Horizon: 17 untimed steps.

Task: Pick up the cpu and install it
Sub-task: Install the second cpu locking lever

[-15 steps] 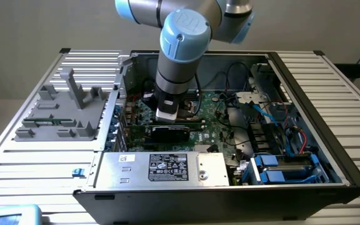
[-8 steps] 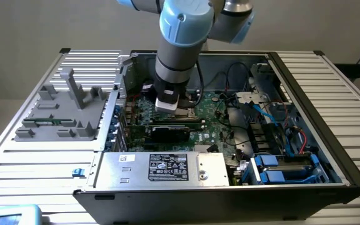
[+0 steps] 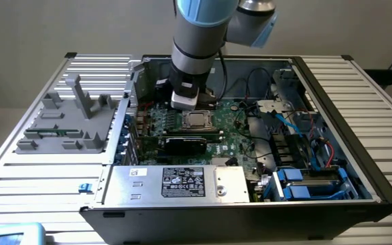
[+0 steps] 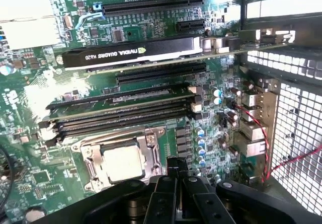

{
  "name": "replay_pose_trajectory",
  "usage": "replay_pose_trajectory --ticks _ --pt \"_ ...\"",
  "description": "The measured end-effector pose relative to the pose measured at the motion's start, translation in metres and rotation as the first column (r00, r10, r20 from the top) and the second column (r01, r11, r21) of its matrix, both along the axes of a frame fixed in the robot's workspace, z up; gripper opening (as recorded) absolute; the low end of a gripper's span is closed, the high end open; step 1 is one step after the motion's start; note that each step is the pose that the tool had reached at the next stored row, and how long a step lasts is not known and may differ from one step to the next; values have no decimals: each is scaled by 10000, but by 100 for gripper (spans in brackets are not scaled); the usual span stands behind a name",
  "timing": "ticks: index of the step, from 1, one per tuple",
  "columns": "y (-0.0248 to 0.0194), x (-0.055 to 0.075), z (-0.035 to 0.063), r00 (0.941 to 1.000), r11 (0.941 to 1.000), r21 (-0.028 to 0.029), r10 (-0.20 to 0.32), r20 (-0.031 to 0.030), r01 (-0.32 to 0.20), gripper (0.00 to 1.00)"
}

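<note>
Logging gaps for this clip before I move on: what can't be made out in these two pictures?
- Exterior view: the gripper is blocked by the grey arm, so jaw contact is hidden.
- Wrist view: the small square silvery-grey cpu lies in the metal socket frame; whether it is latched is unclear.
- Exterior view: print on the white label is too small to read.

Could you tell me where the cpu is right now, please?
The cpu sits in the motherboard socket near the case's middle in the exterior view, just below the tool and beside the memory slots.

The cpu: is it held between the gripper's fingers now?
No, the cpu lies flat in the socket frame, while the gripper is shut beside it.
</note>
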<state>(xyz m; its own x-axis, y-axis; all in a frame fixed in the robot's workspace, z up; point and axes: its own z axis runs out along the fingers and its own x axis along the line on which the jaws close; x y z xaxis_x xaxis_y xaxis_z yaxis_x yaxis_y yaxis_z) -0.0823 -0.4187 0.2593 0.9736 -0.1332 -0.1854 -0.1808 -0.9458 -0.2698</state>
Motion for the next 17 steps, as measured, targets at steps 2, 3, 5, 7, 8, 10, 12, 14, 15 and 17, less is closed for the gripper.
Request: replay_pose_trajectory --ticks 2,3,5,7,8,10,12,14,15,17 --pt "1 8 44 10000 10000 1 2 15 -2 11" --pt "2 13 64 10000 10000 -3 3 20 -3 11" --pt "13 23 88 10000 10000 -58 2 24 -2 11" --pt "29 30 103 10000 9997 -241 3 24 -3 11" --pt "41 31 107 10000 9993 -379 5 26 -4 11" --pt "78 31 110 10000 9980 -631 6 63 -2 11" --pt "125 31 112 9999 9964 -848 7 151 6 11" --pt "174 32 113 9997 9946 -1034 11 258 15 11" --pt "199 32 114 9995 9936 -1131 14 317 22 11" --pt "247 31 115 9990 9911 -1327 21 456 40 11"
